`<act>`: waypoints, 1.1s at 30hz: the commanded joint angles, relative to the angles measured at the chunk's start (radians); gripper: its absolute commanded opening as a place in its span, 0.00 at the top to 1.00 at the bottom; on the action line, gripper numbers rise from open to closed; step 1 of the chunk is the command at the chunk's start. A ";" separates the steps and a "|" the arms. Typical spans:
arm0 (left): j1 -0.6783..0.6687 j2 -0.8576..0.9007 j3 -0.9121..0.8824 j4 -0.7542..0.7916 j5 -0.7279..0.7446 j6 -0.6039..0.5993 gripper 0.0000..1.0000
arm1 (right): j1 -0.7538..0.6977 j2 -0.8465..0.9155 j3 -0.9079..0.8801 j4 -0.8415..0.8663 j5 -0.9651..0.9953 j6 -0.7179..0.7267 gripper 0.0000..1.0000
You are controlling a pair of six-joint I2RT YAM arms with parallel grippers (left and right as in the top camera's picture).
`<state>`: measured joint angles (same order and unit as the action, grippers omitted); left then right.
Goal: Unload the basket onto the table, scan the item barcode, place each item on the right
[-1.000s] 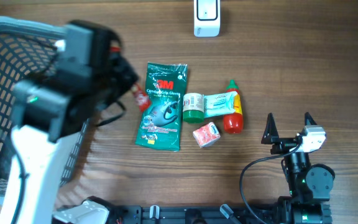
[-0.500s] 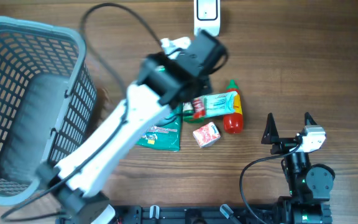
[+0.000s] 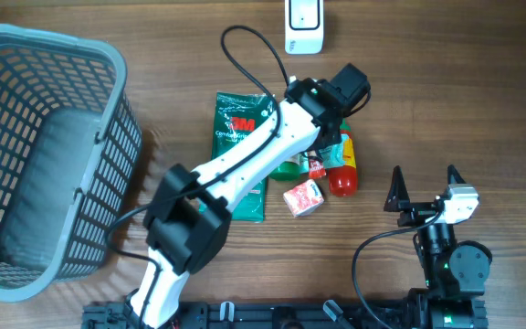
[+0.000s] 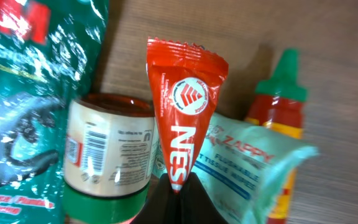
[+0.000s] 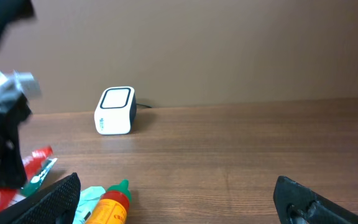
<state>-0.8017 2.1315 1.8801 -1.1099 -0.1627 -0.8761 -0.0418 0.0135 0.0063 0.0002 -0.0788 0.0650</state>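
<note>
My left gripper [image 4: 179, 188] is shut on the narrow end of a red Nestle sachet [image 4: 185, 112], which hangs down from the jaws. In the overhead view this gripper [image 3: 321, 157] hangs over the cluster of items at mid-table, with the sachet [image 3: 316, 165] just showing beneath it. The white barcode scanner [image 3: 303, 26] stands at the table's far edge and also shows in the right wrist view as a white scanner [image 5: 115, 110]. My right gripper [image 3: 425, 185] rests near the front right, open and empty, its right gripper [image 5: 179, 205] fingers spread wide.
Under the sachet lie a green 3M glove pack [image 3: 236, 137], a green-lidded jar [image 4: 107, 162], a teal wipes packet [image 4: 247, 162] and a red sauce bottle [image 3: 342, 179]. A small red-and-white box [image 3: 303, 197] sits in front of them. A grey mesh basket [image 3: 53, 35] fills the left side.
The left arm has swung from beside the basket rightward across the table, carrying the red sachet over the item cluster. The right arm has not moved.
</note>
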 commanded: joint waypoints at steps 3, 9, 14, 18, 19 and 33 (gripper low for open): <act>-0.020 0.073 0.002 -0.002 0.031 0.009 0.94 | -0.001 -0.006 -0.001 0.005 -0.012 -0.012 0.00; -0.015 0.066 0.005 -0.023 0.026 0.010 0.48 | -0.001 -0.006 -0.001 0.005 -0.012 -0.013 0.00; 0.001 0.031 0.010 -0.089 -0.043 0.010 0.12 | -0.001 -0.006 -0.001 0.005 -0.012 -0.013 0.00; 0.010 -0.023 0.010 -0.134 -0.111 0.009 0.01 | -0.001 -0.006 -0.001 0.005 -0.013 -0.012 0.00; 0.013 -0.040 0.010 -0.145 -0.129 0.009 0.00 | -0.001 -0.006 -0.001 0.005 -0.012 -0.012 0.00; 0.021 -0.241 0.010 -0.246 -0.329 0.009 0.00 | -0.001 -0.006 -0.001 0.005 -0.013 -0.013 0.01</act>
<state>-0.7879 1.9484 1.8805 -1.3258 -0.3954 -0.8726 -0.0418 0.0135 0.0063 0.0002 -0.0788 0.0650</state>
